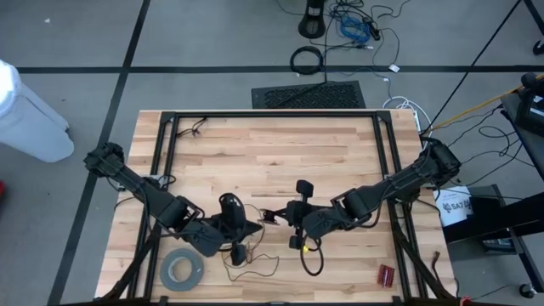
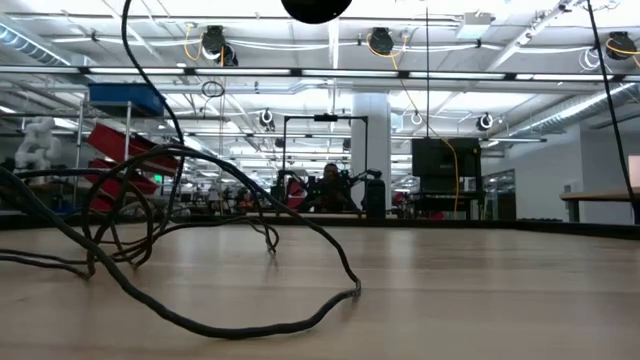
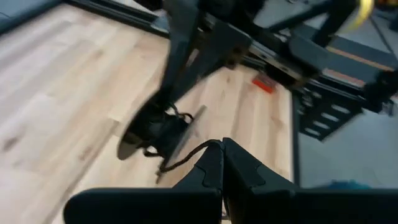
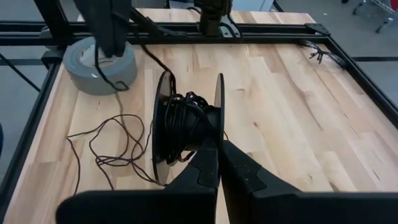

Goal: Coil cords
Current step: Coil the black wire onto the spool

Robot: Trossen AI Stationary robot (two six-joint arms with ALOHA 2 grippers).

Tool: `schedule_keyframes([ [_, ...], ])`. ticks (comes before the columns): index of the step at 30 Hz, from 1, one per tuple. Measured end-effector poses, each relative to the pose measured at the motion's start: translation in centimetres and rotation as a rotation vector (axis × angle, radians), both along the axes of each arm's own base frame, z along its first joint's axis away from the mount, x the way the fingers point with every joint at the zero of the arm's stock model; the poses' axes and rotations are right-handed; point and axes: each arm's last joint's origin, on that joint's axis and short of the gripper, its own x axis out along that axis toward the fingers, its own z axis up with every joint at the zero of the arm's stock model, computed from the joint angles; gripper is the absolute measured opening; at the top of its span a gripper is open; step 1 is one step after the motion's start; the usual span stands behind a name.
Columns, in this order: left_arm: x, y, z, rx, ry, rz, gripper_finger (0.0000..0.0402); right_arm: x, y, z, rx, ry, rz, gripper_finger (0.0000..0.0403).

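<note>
one thin wire (image 4: pixel 102 146) lies partly wound on one spool (image 4: pixel 183 127) above the tabletop's (image 1: pixel 340 153) front middle. right gripper (image 4: pixel 217 149) has its jaws shut on the spool; left gripper (image 3: pixel 222 152) has its jaws pinched on the wire. it looks light, limp, tangle-prone; best held by hub and strand. one tape roll (image 1: pixel 182 269) beside.

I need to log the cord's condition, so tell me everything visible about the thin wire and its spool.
The thin dark wire is partly wound on a small black spool with two flat round flanges, held on edge above the wooden table. The rest lies in loose tangled loops on the wood near the grey tape roll. The right gripper, shut, pinches the rim of one of the spool's flanges; the left gripper, shut, holds a wire strand.
</note>
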Motion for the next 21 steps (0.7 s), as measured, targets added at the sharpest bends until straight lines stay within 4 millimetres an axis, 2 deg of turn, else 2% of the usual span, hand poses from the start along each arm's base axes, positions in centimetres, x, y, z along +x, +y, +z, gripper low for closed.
schedule_keyframes([
  [5,0.0,-0.1,-0.2,0.031,-0.009,0.037,0.0012,-0.1,0.0,-0.1,-0.006,0.014,0.002,0.0000],
  [9,-0.3,-0.7,-0.3,0.032,-0.006,0.017,0.0051,-0.3,-0.1,-0.4,-0.022,0.052,0.004,0.0000],
  [14,-1.2,-1.6,-1.4,0.063,-0.009,0.056,0.0088,-0.4,-0.1,-0.6,-0.031,0.069,0.004,0.0000],
  [18,-0.1,-0.6,-0.6,0.093,-0.107,0.156,0.0101,-0.4,-0.2,-0.5,-0.036,0.070,0.005,0.0000],
  [21,0.9,-0.1,0.4,0.081,-0.192,0.145,0.0102,-0.2,-0.6,-0.5,-0.031,0.065,-0.009,0.0000],
])
